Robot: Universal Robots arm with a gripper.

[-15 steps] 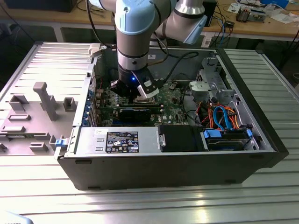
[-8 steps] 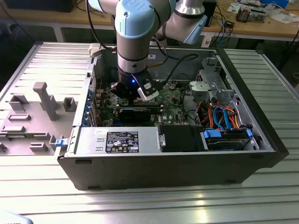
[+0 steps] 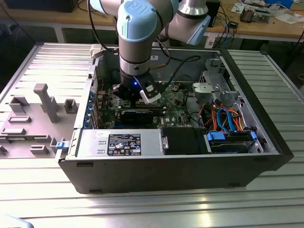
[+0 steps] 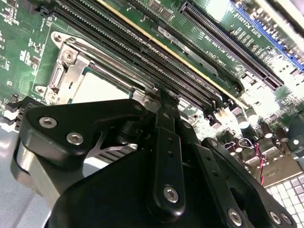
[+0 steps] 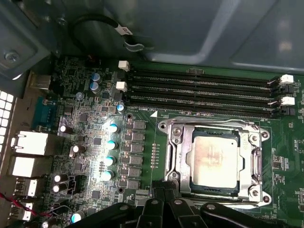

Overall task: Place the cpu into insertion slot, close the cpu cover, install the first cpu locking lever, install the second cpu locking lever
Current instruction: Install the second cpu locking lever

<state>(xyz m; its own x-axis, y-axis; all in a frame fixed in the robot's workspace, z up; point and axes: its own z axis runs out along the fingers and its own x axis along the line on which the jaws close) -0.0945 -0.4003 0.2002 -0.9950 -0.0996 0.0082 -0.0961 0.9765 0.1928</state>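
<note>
Silver-topped, one cpu (image 5: 214, 161) sits in one insertion slot (image 5: 174, 142).

Dull silver-grey cpu (image 5: 214, 159), silvery cpu cover (image 5: 214, 124), green motherboard (image 5: 142, 156), black gripper (image 4: 164, 102)

I note four long memory slots (image 5: 199, 92) running parallel on the green motherboard (image 5: 85, 142), teal-topped capacitors (image 5: 110, 145) beside them, and blue-orange cables (image 3: 227, 118) inside the case.

It was a lab: an opened computer case (image 3: 190, 166) lay on a ribbed metal table (image 3: 142, 204), cluttered workbenches (image 3: 266, 23) behind.
</note>
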